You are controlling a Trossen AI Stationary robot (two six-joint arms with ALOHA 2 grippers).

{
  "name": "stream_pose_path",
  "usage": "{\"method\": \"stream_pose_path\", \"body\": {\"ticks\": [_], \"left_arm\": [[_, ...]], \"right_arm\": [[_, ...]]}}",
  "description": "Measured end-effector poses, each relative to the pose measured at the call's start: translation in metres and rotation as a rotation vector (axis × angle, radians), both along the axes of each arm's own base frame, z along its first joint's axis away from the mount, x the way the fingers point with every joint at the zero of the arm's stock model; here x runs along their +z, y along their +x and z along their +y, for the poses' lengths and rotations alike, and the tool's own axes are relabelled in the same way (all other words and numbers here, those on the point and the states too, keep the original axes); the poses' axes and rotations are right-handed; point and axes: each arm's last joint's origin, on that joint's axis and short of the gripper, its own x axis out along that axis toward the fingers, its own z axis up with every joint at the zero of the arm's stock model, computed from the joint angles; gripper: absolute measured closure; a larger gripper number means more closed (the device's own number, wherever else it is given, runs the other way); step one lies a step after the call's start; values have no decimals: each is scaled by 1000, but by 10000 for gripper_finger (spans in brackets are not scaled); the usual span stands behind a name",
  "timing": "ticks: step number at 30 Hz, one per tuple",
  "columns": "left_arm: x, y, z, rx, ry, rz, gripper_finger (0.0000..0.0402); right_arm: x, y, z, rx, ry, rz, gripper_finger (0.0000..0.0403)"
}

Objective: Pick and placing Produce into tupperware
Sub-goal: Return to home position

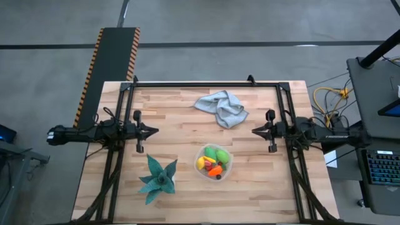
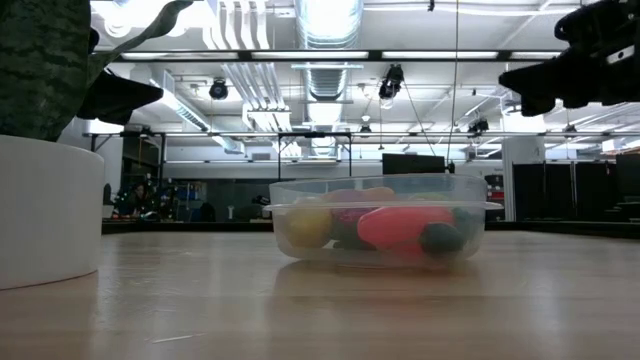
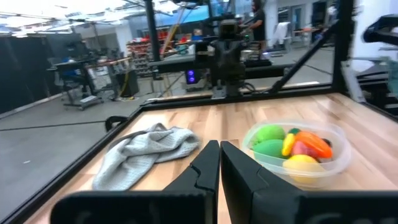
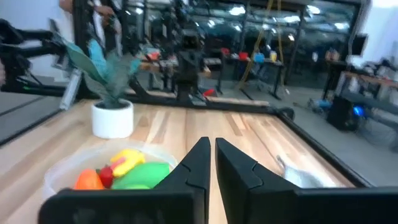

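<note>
1. Left pincer (image 1: 154,131): pressed together, empty, at light wooden bench (image 1: 181,119) left side.
2. Right pincer (image 1: 255,131): same, opposite side.
3. Clear round plastic tupperware (image 1: 196,164): between the 2, nearer right; holds small toy produce (image 1: 213,161).

The table (image 1: 187,194) is pale, smooth planked wood; the tupperware (image 2: 420,192) is clear glossy plastic; the cloth (image 1: 222,107) is soft, crumpled fabric.

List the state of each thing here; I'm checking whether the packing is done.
tupperware: open-topped, holding the produce
produce: piled inside the tupperware
cloth: crumpled, lying apart
plant: upright
left gripper: shut, empty, over left side
right gripper: shut, empty, over right side
</note>
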Motion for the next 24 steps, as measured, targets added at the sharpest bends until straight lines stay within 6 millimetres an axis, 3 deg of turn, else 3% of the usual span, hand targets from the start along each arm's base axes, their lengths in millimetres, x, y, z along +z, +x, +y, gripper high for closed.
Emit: {"method": "stream_pose_path", "body": {"ticks": [24], "left_arm": [[-1,0,-3,-98,-109,-17,402]], "right_arm": [[-11,-3,-2,-56,-15,72,394]]}}
